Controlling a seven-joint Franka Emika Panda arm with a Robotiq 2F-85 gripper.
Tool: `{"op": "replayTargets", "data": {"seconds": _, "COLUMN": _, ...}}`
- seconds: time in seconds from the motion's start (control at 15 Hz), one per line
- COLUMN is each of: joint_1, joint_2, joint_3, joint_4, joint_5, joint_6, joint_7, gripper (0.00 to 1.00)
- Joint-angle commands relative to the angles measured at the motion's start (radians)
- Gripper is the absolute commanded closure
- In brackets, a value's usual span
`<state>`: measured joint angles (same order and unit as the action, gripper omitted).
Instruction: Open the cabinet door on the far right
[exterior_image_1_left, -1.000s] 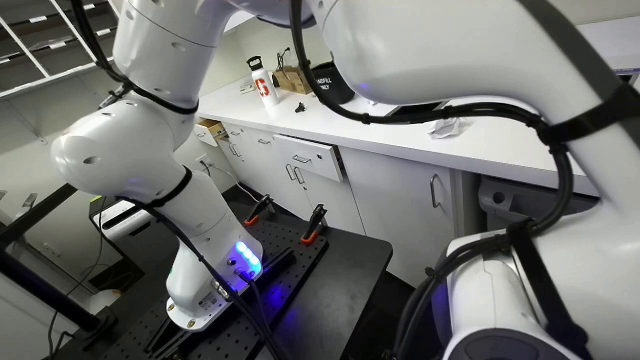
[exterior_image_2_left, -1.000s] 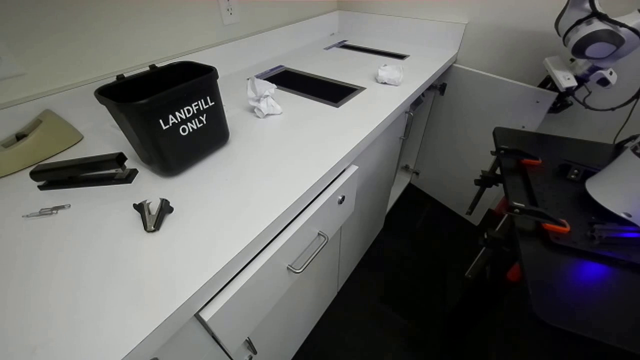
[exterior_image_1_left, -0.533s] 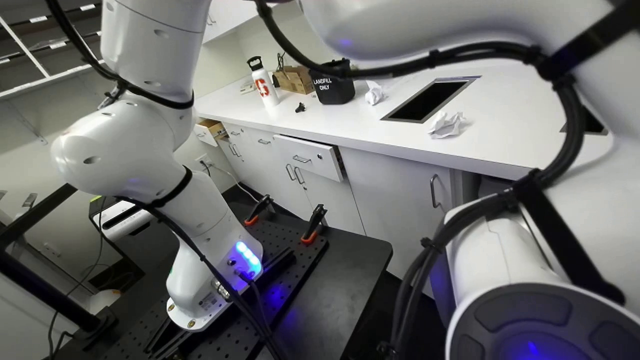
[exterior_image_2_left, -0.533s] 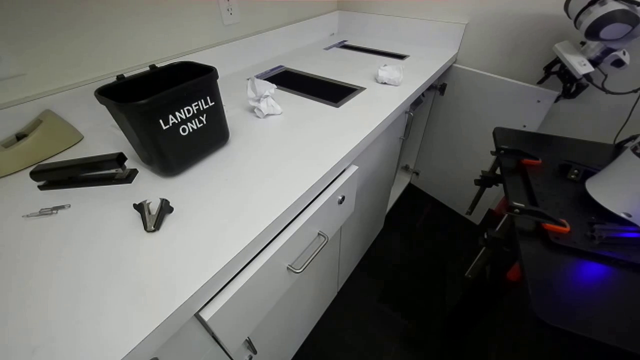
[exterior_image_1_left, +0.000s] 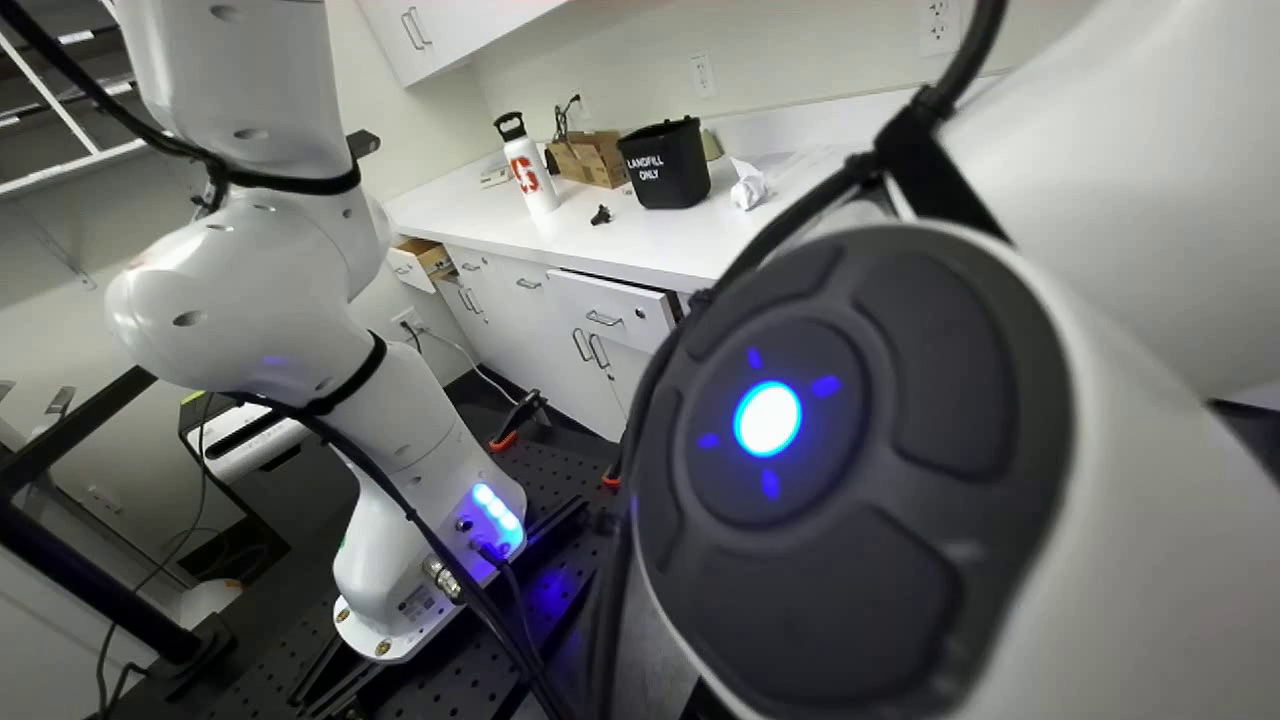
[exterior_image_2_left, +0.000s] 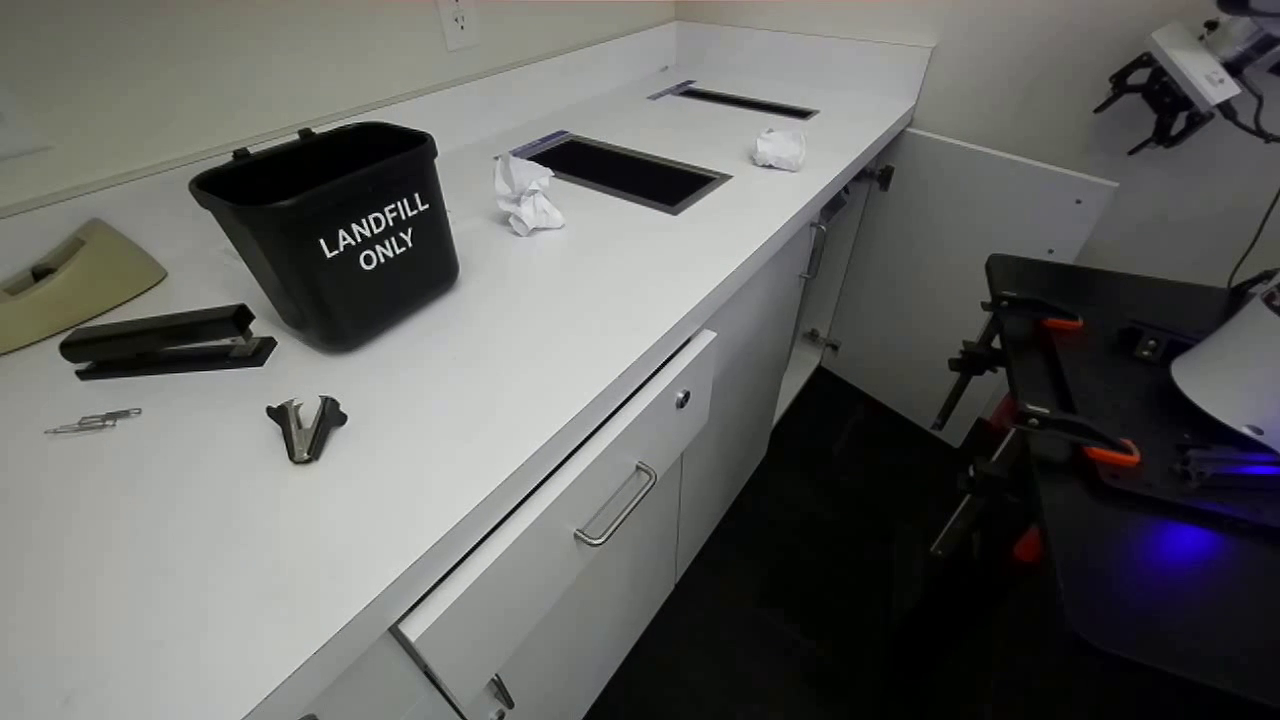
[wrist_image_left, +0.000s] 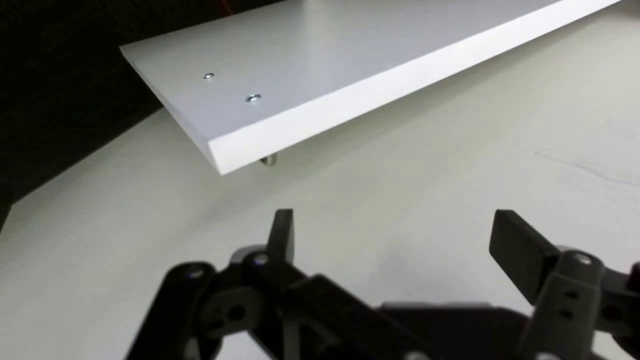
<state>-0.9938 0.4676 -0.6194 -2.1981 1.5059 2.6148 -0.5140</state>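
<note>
The gripper (wrist_image_left: 393, 230), spread and empty, is drawing clear of the door (exterior_image_2_left: 955, 270), which stands swung wide near the wall (exterior_image_2_left: 1020, 90) (handle (wrist_image_left: 270, 160) on that side), so the opening looks done and likely only backing away remains.

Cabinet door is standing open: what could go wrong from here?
In the wrist view, the open end effector hangs clear of the cabinet door; moving closer might knock the door partly shut.

In an exterior view, the far clamp on the black table overlaps the door; a swinging door might hit it; gap unclear.

The arm fills much of an exterior view, and the door doesn't show there; contact could be missed.
</note>
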Motion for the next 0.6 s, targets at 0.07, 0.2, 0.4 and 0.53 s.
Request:
{"op": "replayTargets", "data": {"seconds": 0.07, "joint_1": 0.078, "joint_2": -0.269, "joint_3": -0.011, "joint_4": -0.192, "joint_5": 0.030, "joint_6": 0.084, "joint_7": -0.150, "gripper": 0.00}}
{"op": "replayTargets", "data": {"seconds": 0.2, "joint_1": 0.105, "joint_2": -0.369, "joint_3": -0.007, "joint_4": -0.261, "joint_5": 0.043, "joint_6": 0.111, "joint_7": -0.214, "gripper": 0.00}}
{"op": "replayTargets", "data": {"seconds": 0.4, "joint_1": 0.139, "joint_2": -0.510, "joint_3": 0.004, "joint_4": -0.358, "joint_5": 0.049, "joint_6": 0.147, "joint_7": -0.312, "gripper": 0.00}}
{"op": "replayTargets", "data": {"seconds": 0.53, "joint_1": 0.156, "joint_2": -0.585, "joint_3": 0.019, "joint_4": -0.410, "joint_5": 0.063, "joint_6": 0.172, "joint_7": -0.377, "gripper": 0.00}}
